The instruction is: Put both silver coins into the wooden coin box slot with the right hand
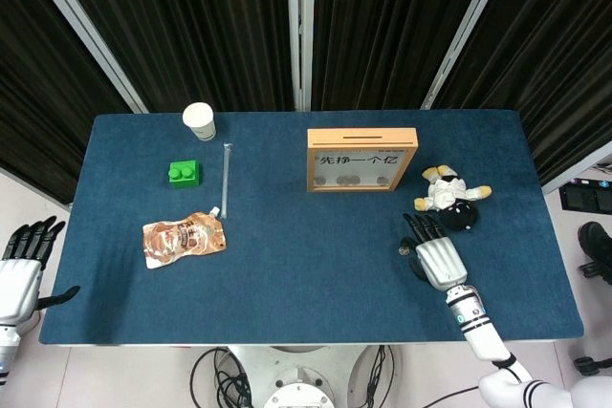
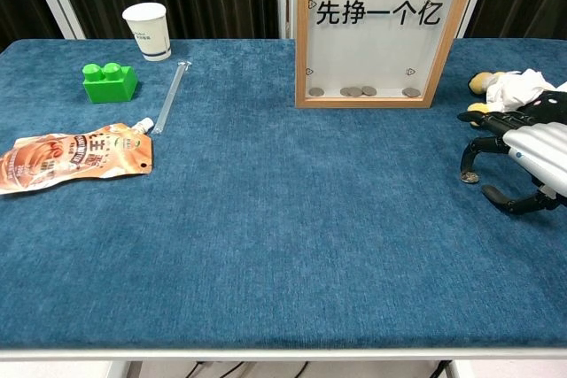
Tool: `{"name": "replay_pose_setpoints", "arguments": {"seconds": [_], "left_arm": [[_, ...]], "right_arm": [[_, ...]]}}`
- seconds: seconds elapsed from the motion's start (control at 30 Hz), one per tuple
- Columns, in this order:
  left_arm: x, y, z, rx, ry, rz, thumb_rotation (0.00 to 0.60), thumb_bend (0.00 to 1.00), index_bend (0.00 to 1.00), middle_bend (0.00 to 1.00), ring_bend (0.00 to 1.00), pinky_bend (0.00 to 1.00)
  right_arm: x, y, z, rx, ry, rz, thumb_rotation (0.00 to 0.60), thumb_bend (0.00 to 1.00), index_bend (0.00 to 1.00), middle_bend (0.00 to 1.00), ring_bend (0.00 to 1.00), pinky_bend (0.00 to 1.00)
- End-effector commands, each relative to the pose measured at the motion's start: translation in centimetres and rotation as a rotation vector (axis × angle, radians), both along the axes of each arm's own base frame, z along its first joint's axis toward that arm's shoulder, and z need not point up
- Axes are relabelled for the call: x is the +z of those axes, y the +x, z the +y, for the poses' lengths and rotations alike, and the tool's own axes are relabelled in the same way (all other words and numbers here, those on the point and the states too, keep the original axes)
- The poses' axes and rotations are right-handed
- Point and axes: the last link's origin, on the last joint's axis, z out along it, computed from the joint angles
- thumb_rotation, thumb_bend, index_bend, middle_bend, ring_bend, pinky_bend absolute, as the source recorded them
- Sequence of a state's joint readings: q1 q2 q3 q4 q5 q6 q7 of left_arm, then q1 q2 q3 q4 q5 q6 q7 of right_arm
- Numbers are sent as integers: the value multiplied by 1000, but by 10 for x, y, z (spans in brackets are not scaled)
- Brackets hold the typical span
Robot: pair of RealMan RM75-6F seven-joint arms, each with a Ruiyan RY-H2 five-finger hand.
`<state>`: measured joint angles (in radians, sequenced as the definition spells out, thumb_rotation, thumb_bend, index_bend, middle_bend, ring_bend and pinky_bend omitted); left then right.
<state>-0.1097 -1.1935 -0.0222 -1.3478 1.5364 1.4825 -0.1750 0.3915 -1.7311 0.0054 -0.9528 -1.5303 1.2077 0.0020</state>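
Black curtains behind a blue counter (image 1: pixel 316 265). Wooden coin box (image 1: pixel 361 160) stands upright at back centre, coins visible behind its window. Right hand (image 1: pixel 435 253) hovers palm-down, fingers spread, one fingertip touching a silver coin (image 2: pixel 469 177) lying on the counter beside a plush toy (image 1: pixel 451 200); nothing grasped. Left hand (image 1: pixel 21 265) hangs released off the counter's left edge.

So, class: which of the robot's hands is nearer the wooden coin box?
Right. The right hand rests on the table just in front of the wooden coin box; the left hand hangs off the table's far-left edge.
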Motion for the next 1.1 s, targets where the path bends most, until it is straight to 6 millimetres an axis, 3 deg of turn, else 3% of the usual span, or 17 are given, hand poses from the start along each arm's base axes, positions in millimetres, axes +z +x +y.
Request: {"name": "replay_pose_setpoints", "arguments": {"seconds": [0.03, 0.7, 1.1], "left_arm": [[0, 0, 0, 1, 0, 0, 600, 23, 48, 8, 0, 0], [-3, -7, 1, 17, -17, -5, 600, 24, 48, 8, 0, 0], [-5, -11, 1, 26, -30, -17, 600, 23, 48, 8, 0, 0]], "right_arm": [[0, 0, 0, 0, 1, 2, 600, 353, 390, 39, 0, 0], [-3, 1, -4, -4, 10, 35, 600, 353, 406, 36, 0, 0], [-4, 2, -9, 19, -11, 63, 600, 354, 501, 36, 0, 0]]}}
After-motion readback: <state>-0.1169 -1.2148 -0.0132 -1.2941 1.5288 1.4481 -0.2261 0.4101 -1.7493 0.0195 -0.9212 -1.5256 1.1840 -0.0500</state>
